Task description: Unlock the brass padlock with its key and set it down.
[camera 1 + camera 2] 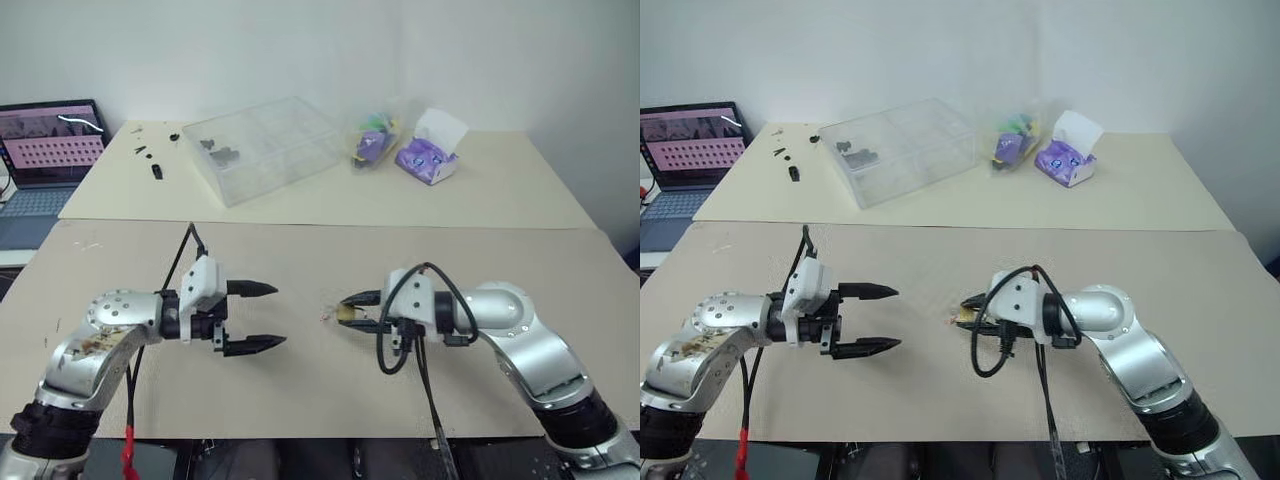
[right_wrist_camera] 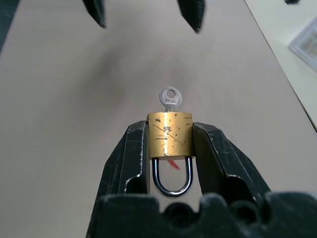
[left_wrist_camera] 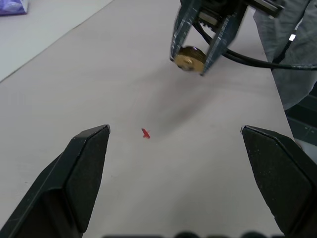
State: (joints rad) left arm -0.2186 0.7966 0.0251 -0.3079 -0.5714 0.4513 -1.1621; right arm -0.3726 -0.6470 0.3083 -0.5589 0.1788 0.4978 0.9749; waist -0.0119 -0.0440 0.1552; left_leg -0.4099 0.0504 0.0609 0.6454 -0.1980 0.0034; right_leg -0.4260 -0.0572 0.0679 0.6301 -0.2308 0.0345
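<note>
Your right gripper pinches the brass padlock by its sides above the table, shackle toward the wrist and the key already seated, bow aimed at your left gripper, whose fingers gape wide, empty. You're at the unlock step: bring that left across, close on the bow, and twist.

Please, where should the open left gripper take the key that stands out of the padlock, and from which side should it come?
Grip the key by its round flat head, the part clear of the brass padlock, which the right gripper clamps by its sides. The left gripper, open and facing it, could probably come straight across and close on the head's flat faces.
</note>
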